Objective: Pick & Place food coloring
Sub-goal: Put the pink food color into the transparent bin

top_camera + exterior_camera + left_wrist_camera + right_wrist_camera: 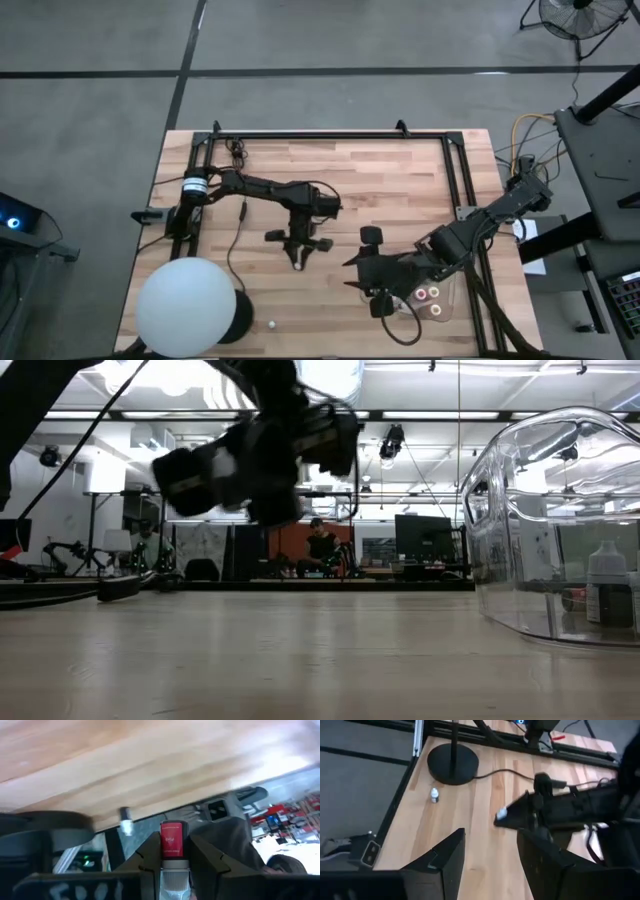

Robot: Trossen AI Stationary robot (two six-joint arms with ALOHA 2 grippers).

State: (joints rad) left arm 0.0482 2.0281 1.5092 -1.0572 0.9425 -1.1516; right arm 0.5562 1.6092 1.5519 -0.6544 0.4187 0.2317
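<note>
Red-labelled food coloring bottle (172, 851): sitting upright between the fingers of the left end effector (297, 256), which is clenched on its body below the whitish cap, presumably so the cap stays clear for a straight drop. In the high view that end effector is hanging near the desk's (400, 180) centre, slightly toward 7 o'clock.

Clear plastic tray (437, 298): lying at 4 o'clock, near the desk's front-right edge, with capped bottles (432, 295) already standing inside; judged the destination.

Right end effector (383, 301): hovering just beside the tray's 9 o'clock side, fingers parted and grasping nothing, partly crowding the approach.

Stray bottle (270, 324): standing alone at 7 o'clock, just beside the black lamp base (453, 764) under the big white ball (186, 306), close to the front edge.

Open room: bare wood is lying between the left end effector and the tray; black frame rails are bounding the far and side edges.
</note>
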